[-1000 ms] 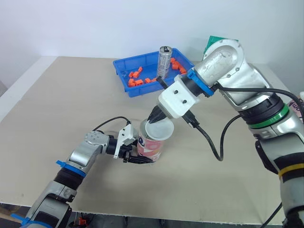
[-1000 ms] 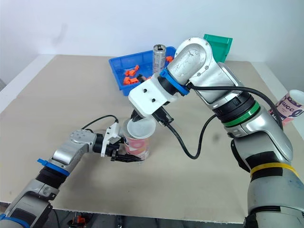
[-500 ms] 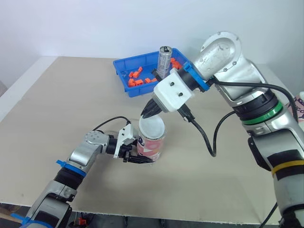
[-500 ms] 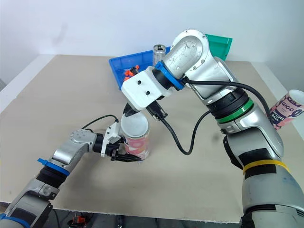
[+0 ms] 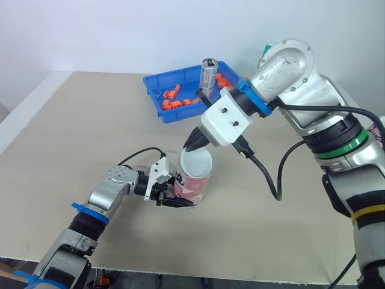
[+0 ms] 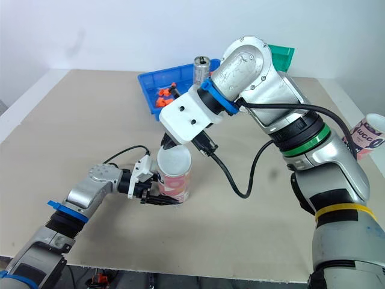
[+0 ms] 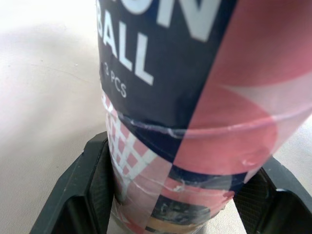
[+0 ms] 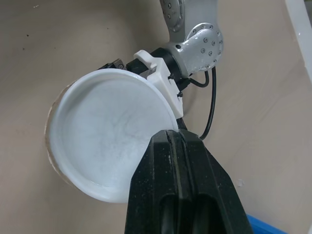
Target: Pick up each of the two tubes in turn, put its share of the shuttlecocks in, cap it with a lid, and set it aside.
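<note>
Right claw (image 5: 194, 144) angled down pinching lid (image 5: 196, 163), left claw (image 5: 175, 199) clamping tube (image 5: 192, 186)

Pink, white and navy tube (image 5: 192, 185) upright on the table, base clamped by the left gripper (image 5: 171, 198), round white lid (image 5: 196, 162) over its mouth, rim pinched by the right gripper (image 5: 194, 146), second tube (image 6: 367, 136) standing far right.

Lid (image 5: 196, 163) — formerly tilted — now seemingly flat atop tube (image 5: 191, 188)
</note>
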